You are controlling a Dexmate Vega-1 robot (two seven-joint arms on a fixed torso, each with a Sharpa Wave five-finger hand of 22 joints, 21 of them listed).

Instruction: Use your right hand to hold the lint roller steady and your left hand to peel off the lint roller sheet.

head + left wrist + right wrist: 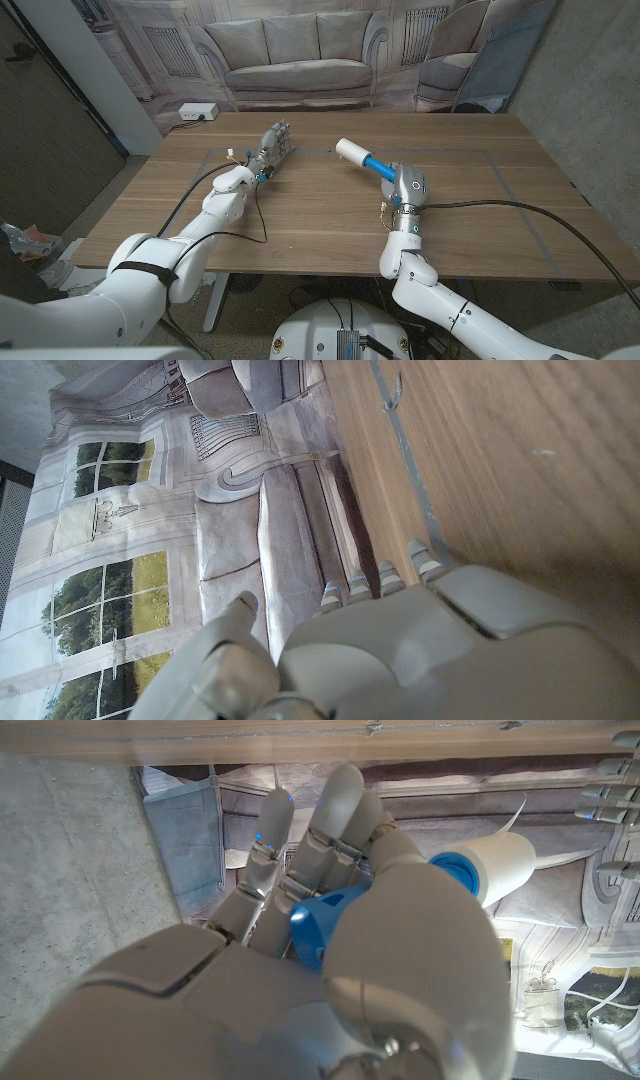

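My right hand [410,187] grips the blue handle [378,166] of the lint roller, right of the table's middle. The roller's white roll [352,151] points away and to the left, lifted off the wood. In the right wrist view my right hand [330,930] wraps around the blue handle [318,925], and the white roll [495,865] sticks out past the fingers with a loose curl of sheet [517,815] at its end. My left hand [275,141] is held above the table to the roll's left, about a hand's width away, fingers straight and holding nothing. The left wrist view looks along my left hand [400,650] over the wooden table [500,450].
A white power strip [197,113] lies at the table's back left corner. Thin tape lines [490,153] mark a rectangle on the wood. A printed sofa backdrop [300,50] hangs behind the far edge. Cables trail from both wrists across the table.
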